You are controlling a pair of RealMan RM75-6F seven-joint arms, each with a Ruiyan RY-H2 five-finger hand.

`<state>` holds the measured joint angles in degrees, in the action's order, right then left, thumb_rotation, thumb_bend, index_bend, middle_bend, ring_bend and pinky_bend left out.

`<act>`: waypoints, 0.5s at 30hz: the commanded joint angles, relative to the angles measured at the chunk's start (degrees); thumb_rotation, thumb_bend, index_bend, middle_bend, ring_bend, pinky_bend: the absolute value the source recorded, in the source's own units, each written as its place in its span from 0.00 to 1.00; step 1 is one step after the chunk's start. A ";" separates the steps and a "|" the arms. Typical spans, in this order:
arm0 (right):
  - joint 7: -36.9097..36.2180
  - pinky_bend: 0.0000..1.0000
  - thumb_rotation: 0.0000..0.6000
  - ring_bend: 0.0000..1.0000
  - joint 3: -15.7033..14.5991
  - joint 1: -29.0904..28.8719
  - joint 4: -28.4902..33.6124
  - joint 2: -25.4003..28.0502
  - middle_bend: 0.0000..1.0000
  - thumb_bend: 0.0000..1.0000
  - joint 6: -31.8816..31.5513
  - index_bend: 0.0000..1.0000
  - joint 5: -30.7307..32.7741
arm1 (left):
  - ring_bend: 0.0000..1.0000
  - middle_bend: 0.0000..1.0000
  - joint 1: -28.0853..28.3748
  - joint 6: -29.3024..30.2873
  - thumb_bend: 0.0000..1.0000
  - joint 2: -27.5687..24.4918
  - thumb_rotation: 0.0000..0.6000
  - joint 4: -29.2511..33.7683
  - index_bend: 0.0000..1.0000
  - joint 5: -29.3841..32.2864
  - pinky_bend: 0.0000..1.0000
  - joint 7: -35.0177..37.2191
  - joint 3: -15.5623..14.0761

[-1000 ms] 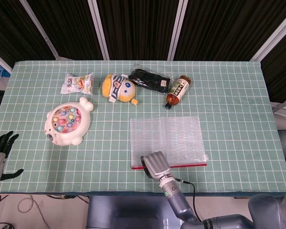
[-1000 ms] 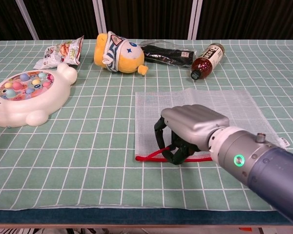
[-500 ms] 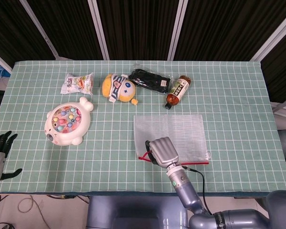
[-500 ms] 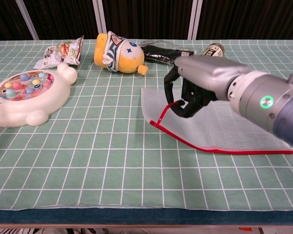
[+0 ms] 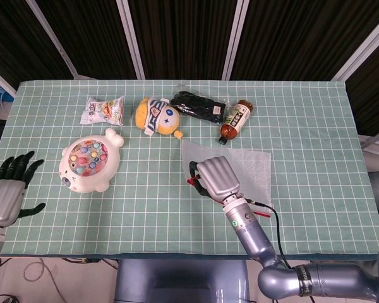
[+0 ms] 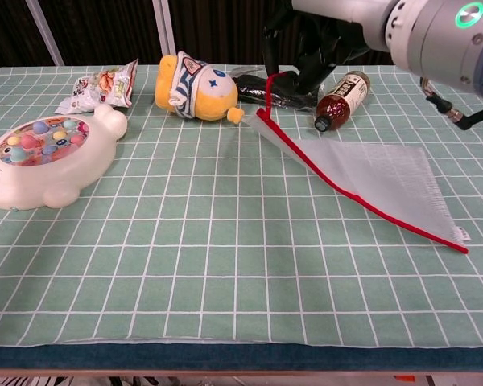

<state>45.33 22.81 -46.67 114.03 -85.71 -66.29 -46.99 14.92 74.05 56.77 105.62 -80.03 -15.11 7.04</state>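
Brown drink bottle (image 6: 341, 100) with a pale label, print too small to read; crinkled snack packet (image 5: 103, 110), writing unreadable. Right hand (image 5: 215, 178) pinches the red-edged corner of a clear mesh zip pouch (image 6: 378, 178), lifted mid-table, far corner resting down. Left hand (image 5: 9, 192) spread wide, holding nothing, above the near-left part of the table. White fish-game toy (image 5: 88, 163) sits left.

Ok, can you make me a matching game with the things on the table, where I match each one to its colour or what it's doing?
Things:
1. mesh bag
2. bottle
3. fishing toy
4. plush doll

States:
A. white, with coloured fish on top
B. lying on its side, brown inside
C. one corner lifted by the right robot hand
D. yellow, lying down

Pairs: 1-C, 2-B, 3-A, 4-D
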 commanded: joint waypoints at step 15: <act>-3.35 0.99 1.00 1.00 0.94 -4.61 0.35 2.71 1.00 0.64 0.65 0.66 4.64 | 0.00 0.07 22.79 -24.84 0.15 2.09 1.00 -1.71 0.31 9.24 0.09 1.03 9.65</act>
<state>42.13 23.80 -51.13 114.39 -83.02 -65.56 -42.53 35.20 51.82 57.63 105.14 -72.48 -15.35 15.54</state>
